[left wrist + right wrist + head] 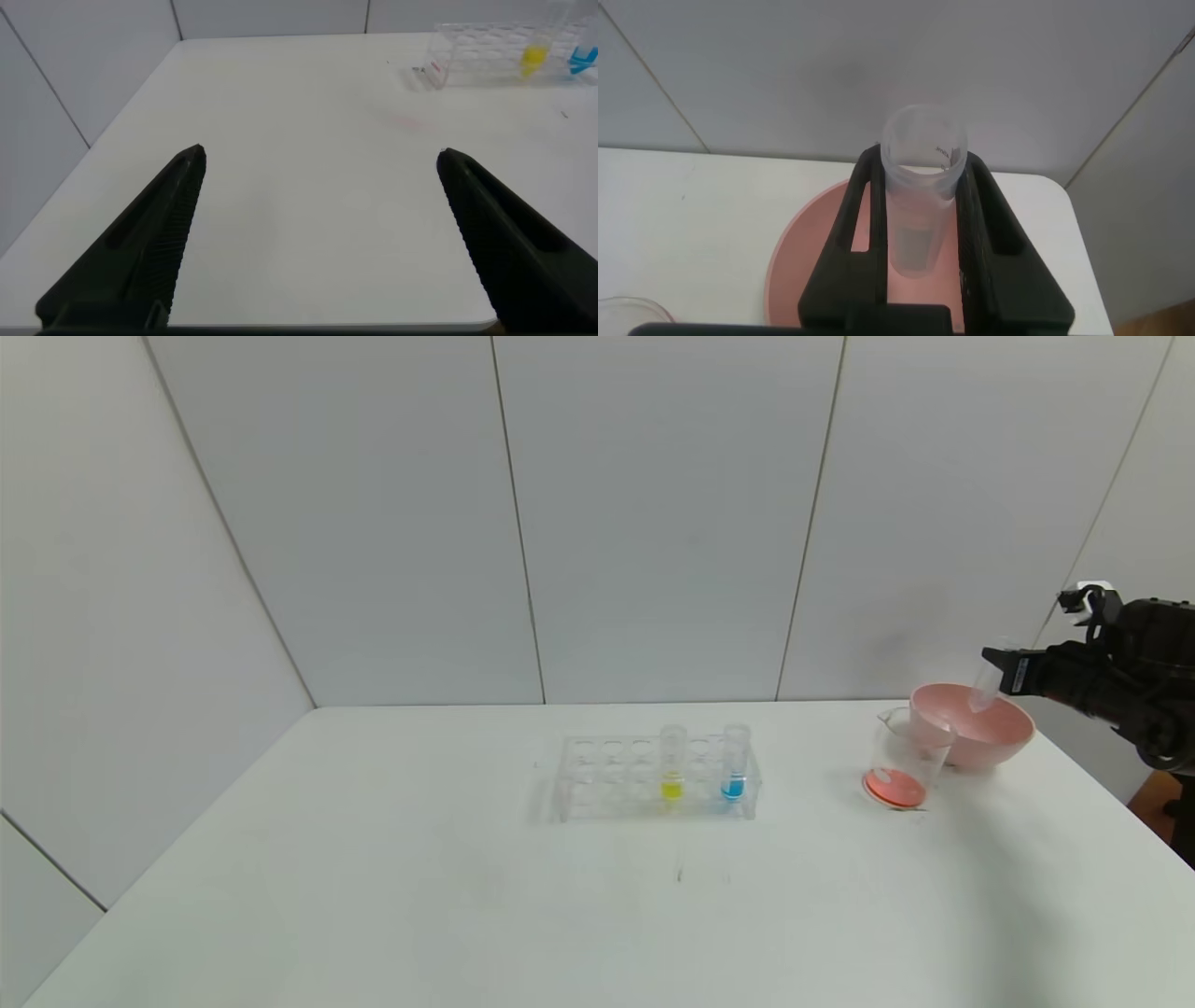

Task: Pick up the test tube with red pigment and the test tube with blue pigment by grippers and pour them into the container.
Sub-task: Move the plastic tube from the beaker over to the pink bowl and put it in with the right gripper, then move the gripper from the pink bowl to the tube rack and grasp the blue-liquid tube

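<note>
My right gripper point(1004, 670) is shut on a clear test tube point(985, 686) and holds it tilted above the pink bowl point(1004, 739). No coloured liquid shows in this tube, in the head view or in the right wrist view point(920, 187). The container, a small glass beaker point(907, 747), stands just left of the bowl with orange-red liquid at its bottom. The test tube with blue pigment point(735, 767) stands upright in the clear rack point(607, 775). My left gripper point(321, 156) is open and empty over bare table, out of the head view.
A tube with yellow liquid point(672, 767) stands in the rack to the left of the blue one. The bowl sits near the table's far right corner, close to the right edge. Grey wall panels stand behind the table.
</note>
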Tool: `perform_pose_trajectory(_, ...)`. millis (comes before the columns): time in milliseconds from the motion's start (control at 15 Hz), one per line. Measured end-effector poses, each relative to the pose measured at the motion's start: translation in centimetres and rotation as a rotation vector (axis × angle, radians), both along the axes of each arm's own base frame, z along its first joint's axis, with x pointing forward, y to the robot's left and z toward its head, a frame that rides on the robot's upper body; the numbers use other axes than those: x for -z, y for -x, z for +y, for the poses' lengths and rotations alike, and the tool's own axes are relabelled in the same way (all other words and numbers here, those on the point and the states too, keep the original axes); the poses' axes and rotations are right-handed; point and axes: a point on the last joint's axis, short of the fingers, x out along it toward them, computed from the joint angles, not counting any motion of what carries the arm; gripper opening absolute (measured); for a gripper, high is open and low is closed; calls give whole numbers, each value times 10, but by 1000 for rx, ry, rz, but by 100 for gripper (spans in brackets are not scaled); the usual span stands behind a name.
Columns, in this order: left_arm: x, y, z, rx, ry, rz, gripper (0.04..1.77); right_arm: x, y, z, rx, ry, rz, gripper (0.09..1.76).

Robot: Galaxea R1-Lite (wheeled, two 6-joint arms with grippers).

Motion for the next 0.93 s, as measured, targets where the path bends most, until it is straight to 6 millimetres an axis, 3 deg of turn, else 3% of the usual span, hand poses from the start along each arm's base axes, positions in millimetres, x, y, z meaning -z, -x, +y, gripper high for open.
perform_pose_trajectory(467, 0, 0, 0, 0, 0, 0, 176, -2, 0, 1, 0, -5, -9, 118)
perform_pose_trajectory(733, 0, 0, 0, 0, 0, 0, 176, -5, 9, 2, 7, -35, -1, 139)
perform_pose_trajectory(933, 0, 0, 0, 0, 0, 0, 176, -8, 28, 2, 17, -57, 21, 149)
